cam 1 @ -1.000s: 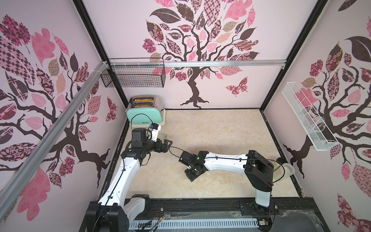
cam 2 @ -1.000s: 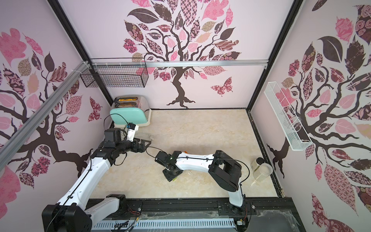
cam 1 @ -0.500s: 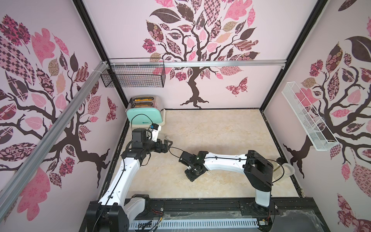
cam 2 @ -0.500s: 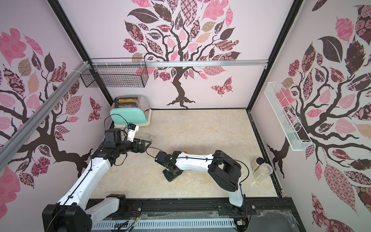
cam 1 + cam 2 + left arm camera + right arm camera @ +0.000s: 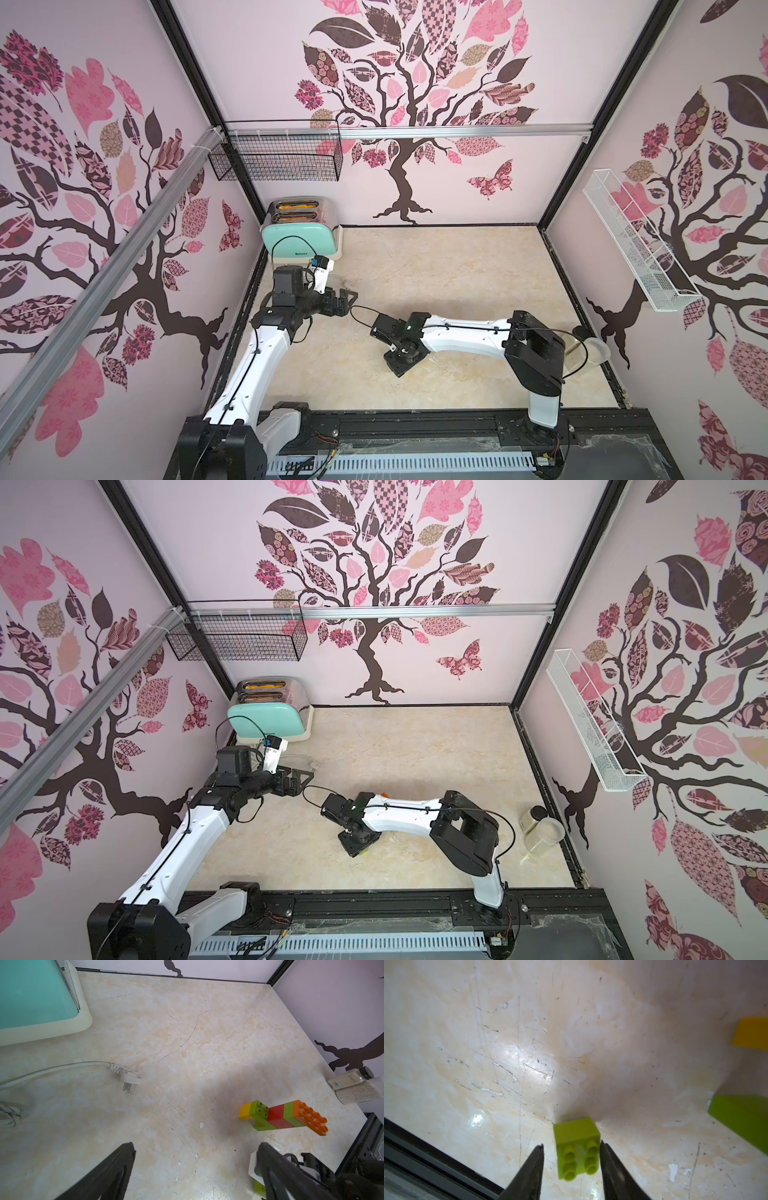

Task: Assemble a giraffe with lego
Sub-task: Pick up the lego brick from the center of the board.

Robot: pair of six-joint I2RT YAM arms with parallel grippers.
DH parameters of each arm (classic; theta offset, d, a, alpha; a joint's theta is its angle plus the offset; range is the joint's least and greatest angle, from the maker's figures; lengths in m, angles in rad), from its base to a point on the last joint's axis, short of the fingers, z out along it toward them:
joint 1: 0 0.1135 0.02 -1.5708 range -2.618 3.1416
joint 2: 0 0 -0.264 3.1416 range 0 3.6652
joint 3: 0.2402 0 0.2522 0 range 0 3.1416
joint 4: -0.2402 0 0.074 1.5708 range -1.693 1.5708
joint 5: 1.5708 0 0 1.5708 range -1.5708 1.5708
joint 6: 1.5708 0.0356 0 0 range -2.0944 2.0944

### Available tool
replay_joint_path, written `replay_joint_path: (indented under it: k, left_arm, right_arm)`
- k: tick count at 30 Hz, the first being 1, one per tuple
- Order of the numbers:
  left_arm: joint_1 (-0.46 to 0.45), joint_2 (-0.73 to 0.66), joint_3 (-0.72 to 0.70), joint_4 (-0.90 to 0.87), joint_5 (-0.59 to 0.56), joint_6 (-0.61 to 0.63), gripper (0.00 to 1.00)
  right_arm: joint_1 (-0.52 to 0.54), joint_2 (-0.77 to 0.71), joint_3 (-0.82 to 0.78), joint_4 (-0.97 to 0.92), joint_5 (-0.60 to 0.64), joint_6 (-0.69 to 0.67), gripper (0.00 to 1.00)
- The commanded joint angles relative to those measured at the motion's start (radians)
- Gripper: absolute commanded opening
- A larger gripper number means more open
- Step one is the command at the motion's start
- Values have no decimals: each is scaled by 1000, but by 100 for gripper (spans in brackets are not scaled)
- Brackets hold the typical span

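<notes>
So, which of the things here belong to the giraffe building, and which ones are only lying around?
Belong to the job:
- part-built giraffe
- loose green brick, not yet joined on

Only lying around:
- toaster
- white plug
- spice jar
- wire basket on the wall

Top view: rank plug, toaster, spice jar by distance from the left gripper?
1. plug: on the table, right by the open left gripper.
2. toaster: far-left corner, behind the gripper.
3. spice jar: across the table, by the right wall.
</notes>
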Motion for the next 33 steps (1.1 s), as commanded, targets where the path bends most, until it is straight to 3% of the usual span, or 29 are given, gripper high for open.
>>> replay_joint_path:
  k: [1,13,33]
  left_arm:
    - [1,-2,-14,25,19,1,98]
    - [1,0,-10,20,14,-1,98]
    - [0,8,-8,22,15,0,98]
  right_arm:
    - [5,5,31,-8,14,0,50]
    - [11,31,16,6,-13,18,50]
    - [14,64,17,-15,-7,14,40]
